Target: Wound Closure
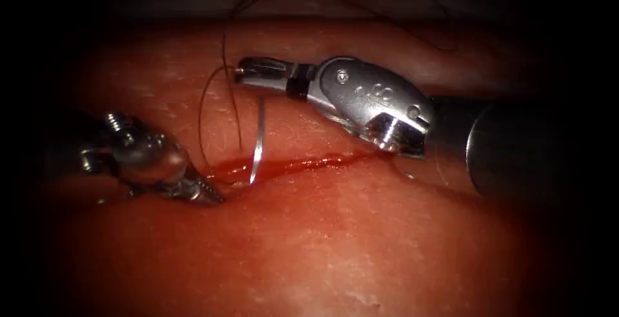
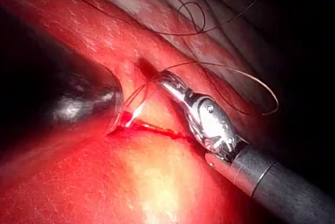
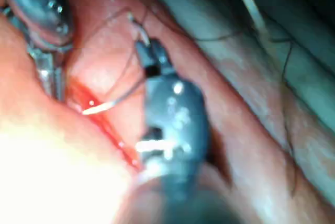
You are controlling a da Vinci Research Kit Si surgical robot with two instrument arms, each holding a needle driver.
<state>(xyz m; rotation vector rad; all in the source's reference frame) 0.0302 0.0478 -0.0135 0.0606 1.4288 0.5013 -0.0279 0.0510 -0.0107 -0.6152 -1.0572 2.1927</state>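
My right claw (image 1: 240, 72) grips the needle (image 1: 258, 142) at its upper end; its tip sits in the cut (image 1: 303, 162). My left claw (image 1: 209, 192) is closed at the cut's left end, holding nothing I can make out.

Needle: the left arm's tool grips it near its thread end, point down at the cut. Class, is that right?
No. The endoscope view shows the right tool gripping the needle near its thread end, point down at the cut. The left tool sits at the cut's left end; what it holds cannot be told.
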